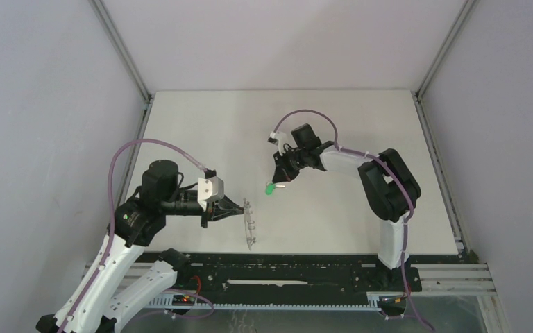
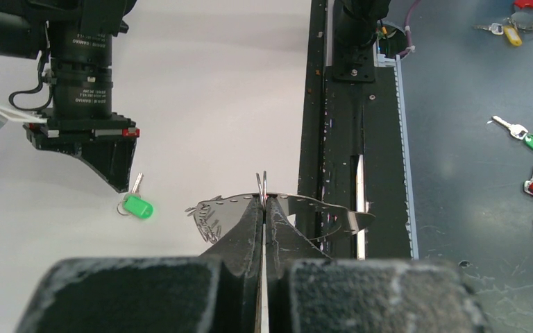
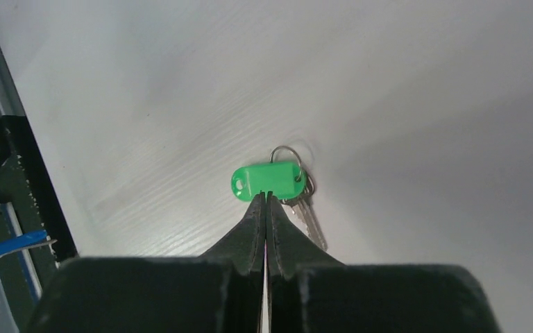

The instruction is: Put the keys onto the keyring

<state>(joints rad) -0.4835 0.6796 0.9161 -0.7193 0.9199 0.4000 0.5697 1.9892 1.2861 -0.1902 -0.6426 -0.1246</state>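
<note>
A: Item one, right claw (image 3: 267, 198)?
B: Tips together at the tag edge of the green key (image 3: 267, 179), on the worktop (image 3: 423, 104); I can't confirm a pinch.
A: Left claw (image 2: 262, 201)?
B: Clamped on the keyring (image 1: 250, 225), edge-up, near that key's left.

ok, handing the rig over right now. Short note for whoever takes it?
Left end effector: shut on the keyring, holding it on edge near the front of the table.
Right end effector: shut, tips at the tag edge of the green key; whether it has a real pinch is unclear. The key is mid-table, apart from the keyring.
Done: keyring gripped. No key on it in these views.
Left: secure the green key and thread it onto a wire loop. Blue key not seen on the table; find it and do the same.
</note>
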